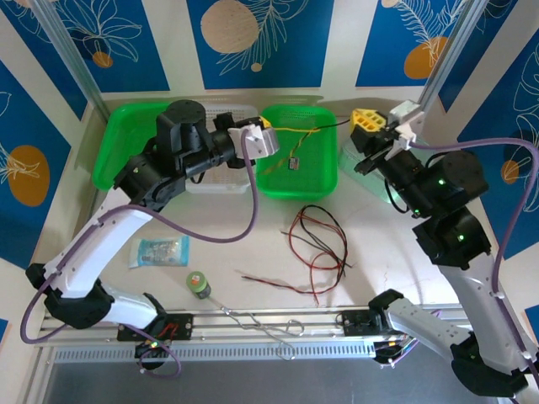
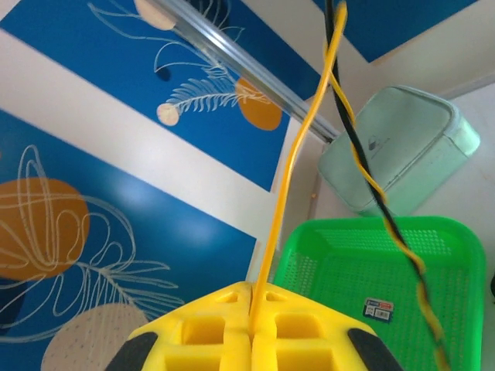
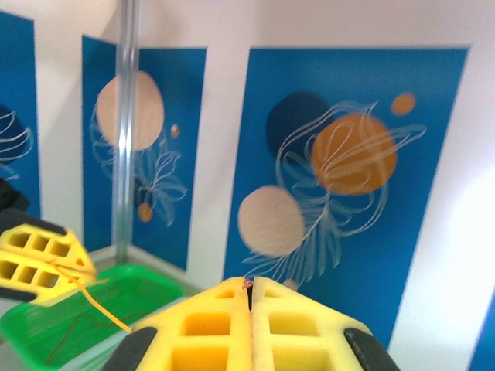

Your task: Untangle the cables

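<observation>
The cables are thin, light and floppy, so they are best pinched near an end. The left gripper [image 2: 251,292] is squeezed tight on the yellow cable [image 2: 290,193], and the right gripper [image 3: 249,292] is pressed closed and looks to pinch the black cable [image 1: 337,125]. Both arms reach in high over the basket [image 1: 316,175] with that line stretched between them, while the red cables [image 1: 318,244] lie loose on the table.
</observation>
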Controlling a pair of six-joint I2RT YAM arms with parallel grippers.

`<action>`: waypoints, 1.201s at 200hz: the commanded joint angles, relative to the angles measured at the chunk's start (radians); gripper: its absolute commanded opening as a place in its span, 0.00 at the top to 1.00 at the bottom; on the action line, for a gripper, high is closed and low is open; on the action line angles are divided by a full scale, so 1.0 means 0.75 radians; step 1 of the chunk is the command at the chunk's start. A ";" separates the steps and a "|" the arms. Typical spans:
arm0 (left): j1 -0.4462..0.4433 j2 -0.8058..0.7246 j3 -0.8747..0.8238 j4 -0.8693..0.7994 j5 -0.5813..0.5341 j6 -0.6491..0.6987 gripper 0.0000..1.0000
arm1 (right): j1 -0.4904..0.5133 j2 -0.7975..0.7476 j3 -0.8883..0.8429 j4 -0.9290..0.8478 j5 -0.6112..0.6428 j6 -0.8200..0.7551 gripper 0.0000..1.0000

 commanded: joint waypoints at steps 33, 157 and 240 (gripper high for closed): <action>0.035 -0.083 -0.072 0.113 -0.207 -0.049 1.00 | -0.059 0.006 0.036 0.124 0.207 -0.127 1.00; 0.183 -0.320 -0.199 -0.120 -0.353 -0.186 1.00 | -0.296 -0.071 -0.161 0.072 0.267 -0.043 1.00; 0.373 -0.397 -0.258 -0.233 -0.426 -0.335 1.00 | -0.548 -0.154 -0.228 -0.032 0.146 0.081 1.00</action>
